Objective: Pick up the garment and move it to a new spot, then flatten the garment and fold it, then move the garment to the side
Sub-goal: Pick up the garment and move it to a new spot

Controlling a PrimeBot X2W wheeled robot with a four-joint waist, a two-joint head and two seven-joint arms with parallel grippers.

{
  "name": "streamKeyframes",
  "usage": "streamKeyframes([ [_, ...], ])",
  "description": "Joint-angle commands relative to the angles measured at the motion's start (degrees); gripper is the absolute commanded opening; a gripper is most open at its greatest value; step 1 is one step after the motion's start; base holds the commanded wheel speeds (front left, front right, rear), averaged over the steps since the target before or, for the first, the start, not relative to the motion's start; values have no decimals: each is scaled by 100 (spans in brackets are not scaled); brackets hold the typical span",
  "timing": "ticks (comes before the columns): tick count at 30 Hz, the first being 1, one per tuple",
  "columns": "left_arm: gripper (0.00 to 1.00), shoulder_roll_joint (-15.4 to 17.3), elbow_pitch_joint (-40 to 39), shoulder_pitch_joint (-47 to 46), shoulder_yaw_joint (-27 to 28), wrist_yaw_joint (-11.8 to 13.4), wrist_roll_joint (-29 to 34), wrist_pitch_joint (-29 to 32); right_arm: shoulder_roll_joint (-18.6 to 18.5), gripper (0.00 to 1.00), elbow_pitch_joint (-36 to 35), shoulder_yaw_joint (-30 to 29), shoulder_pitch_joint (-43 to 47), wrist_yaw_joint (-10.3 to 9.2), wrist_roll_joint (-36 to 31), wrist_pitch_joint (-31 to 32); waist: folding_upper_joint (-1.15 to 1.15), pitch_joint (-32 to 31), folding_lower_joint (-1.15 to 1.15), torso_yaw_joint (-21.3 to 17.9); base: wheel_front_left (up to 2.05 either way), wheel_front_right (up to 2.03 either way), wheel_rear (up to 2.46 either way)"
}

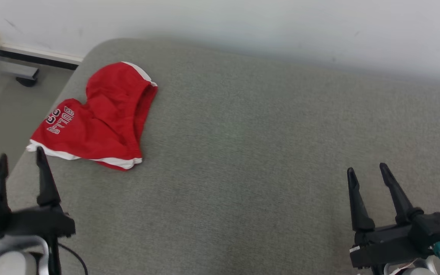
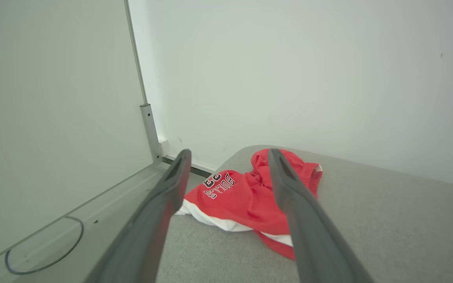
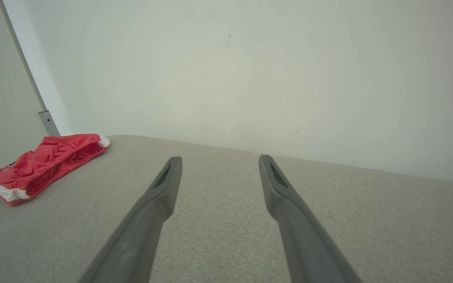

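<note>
- The red shorts (image 1: pixel 97 118) lie crumpled at the far-left corner of the grey worktop (image 1: pixel 262 152).
- The left end effector (image 1: pixel 20 156) and right end effector (image 1: pixel 367 168) are both released, holding nothing.
- I'd reach with the left one, pinch the white hem low, and lift clear before carrying.

Bare test room (lab-like); white wall (image 1: pixel 266 23); grey padded surface (image 1: pixel 243 152)

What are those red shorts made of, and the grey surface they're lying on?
The red shorts look like thin sports fabric, probably polyester: soft creases, a faint sheen, stitched-looking lettering. The grey surface looks like matte woven upholstery cloth, likely over padding: a fine weave shows and its corner is rounded.
</note>
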Motion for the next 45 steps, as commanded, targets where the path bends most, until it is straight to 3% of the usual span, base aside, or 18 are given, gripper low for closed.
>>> streamKeyframes([
  [1, 100, 85, 49, -386, 74, -6, -50, 24, -64, 100, -85, -9, -135, -16, -7, 26, -1, 645, -1, -615, 0, 0, 0],
  [8, 100, 551, 294, -1765, 431, 32, -314, 224, -211, 100, -440, -158, -523, -16, 47, 15, -1, 1717, -1, -1444, 0, 0, 0],
  [21, 100, 1404, 1429, -3054, 849, 6, -610, 836, -152, 100, -760, -98, -916, -16, 83, -197, -1, 2681, -1, -2266, 0, 0, 0],
  [28, 100, 1708, 2509, -3248, 901, 35, -705, 1442, -120, 100, -820, -141, -868, -16, 36, -253, -1, 2699, -1, -2387, 0, 0, 0],
  [35, 100, 1786, 3489, -3217, 807, 29, -1002, 3061, -129, 100, -849, -123, -815, -16, -25, -239, -1, 2545, -1, -2351, 0, 0, 0],
  [45, 100, 2037, 3142, -3232, 808, 173, -1161, 4182, -165, 100, -923, -73, -742, -16, -23, -146, -1, 2394, -1, -2298, 0, 0, 0],
])
